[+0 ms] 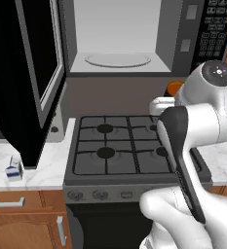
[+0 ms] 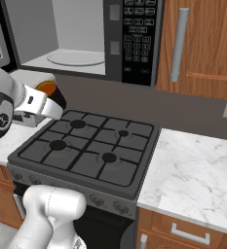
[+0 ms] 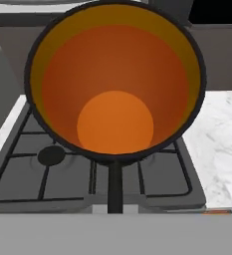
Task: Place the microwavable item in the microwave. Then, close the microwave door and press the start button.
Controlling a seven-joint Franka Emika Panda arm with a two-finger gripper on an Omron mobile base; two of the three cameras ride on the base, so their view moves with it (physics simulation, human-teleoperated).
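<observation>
Black cup (image 3: pixel 115 82), orange inside, sat clamped in the gripper (image 3: pixel 115 185), whose jaws were drawn together on its handle; in the hand view the cup's mouth faced the camera, with the stove grates beneath it. It was held in the air over the gas stove (image 1: pixel 115 146), below the level of the microwave floor and not yet inside.

Left to right in the left base view: microwave door (image 1: pixel 34 73) swung wide open, a black panel with dark glass hanging out over the left counter. Small white-and-blue milk carton (image 1: pixel 14 168) stood on the marble counter (image 1: pixel 42 170) under the door's lower corner. Microwave (image 1: pixel 120 36) cavity open, pale grey, round turntable (image 1: pixel 117 60) bare. Stove directly below, four burners. A sliver of the cup's orange rim showed beside the arm's white wrist, at the right. Keypad strip (image 1: pixel 216 29) at the far right of the appliance.

Right base view: cup tilted over the stove's rear left corner.
</observation>
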